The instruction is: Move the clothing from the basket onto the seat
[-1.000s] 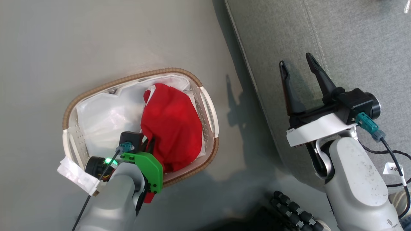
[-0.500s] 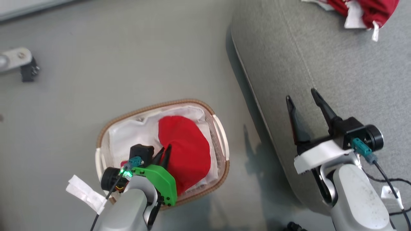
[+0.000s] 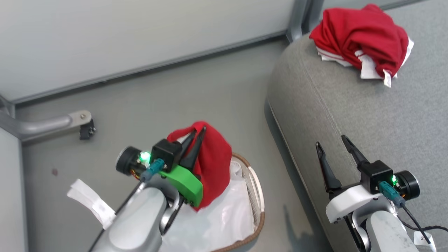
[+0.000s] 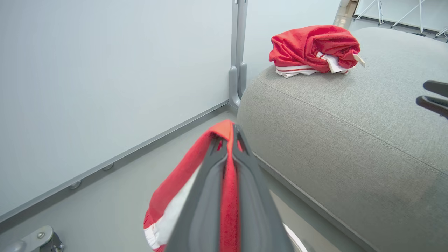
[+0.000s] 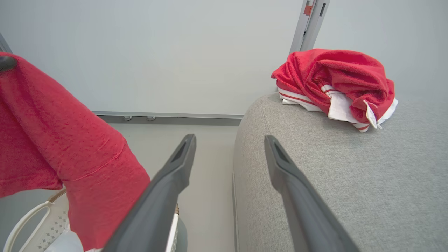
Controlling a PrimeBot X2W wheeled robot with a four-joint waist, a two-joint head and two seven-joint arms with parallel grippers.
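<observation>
My left gripper (image 3: 198,130) (image 4: 229,137) is shut on a bright red garment (image 3: 214,164) (image 4: 175,189) (image 5: 52,140). The garment hangs from the fingers, lifted above the white basket (image 3: 258,199) (image 5: 24,224), with its lower end still over the liner. A second red garment with white trim (image 3: 360,35) (image 4: 311,45) (image 5: 332,80) lies bunched on the grey seat (image 3: 367,115) (image 4: 350,147) (image 5: 350,182) near its far corner. My right gripper (image 3: 330,140) (image 5: 230,139) is open and holds nothing, over the seat's near edge.
The white liner (image 3: 217,220) fills the basket. A grey metal leg with a caster (image 3: 56,122) stands on the floor at the left. A white wall panel and a metal post (image 3: 297,17) close off the far side. Grey floor lies between basket and seat.
My left gripper has risen with the red garment, pulling it up out of the basket. The head camera has tilted up, bringing the wall and the seat's garment into view. The right gripper stays open.
</observation>
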